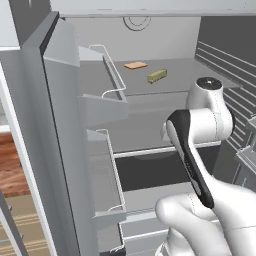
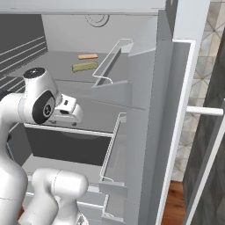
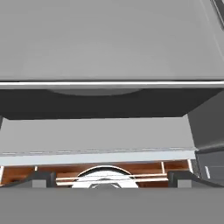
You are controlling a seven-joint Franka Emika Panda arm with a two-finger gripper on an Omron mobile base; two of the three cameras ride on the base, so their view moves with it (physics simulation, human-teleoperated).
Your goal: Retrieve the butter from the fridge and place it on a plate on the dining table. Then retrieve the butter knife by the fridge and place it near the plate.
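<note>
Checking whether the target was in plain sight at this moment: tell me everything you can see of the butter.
The butter is a small, thin olive-yellow stick with squared ends, plain and unwrapped as it looks. It lies flat on the pale grey upper shelf inside the open fridge, toward the back, angled slightly across the shelf. A flat orange-tan slab lies just behind it, apart from it. Nothing touches the butter but the shelf; the arm is lower and nearer the front.

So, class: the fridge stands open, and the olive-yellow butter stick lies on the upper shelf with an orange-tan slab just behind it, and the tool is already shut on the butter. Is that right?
Not quite. The tool is open and holds nothing; the hand view shows its fingertips apart, facing a lower shelf. The butter lies untouched on the upper shelf of the fridge, as the left base view shows, with the orange-tan slab just behind it.
</note>
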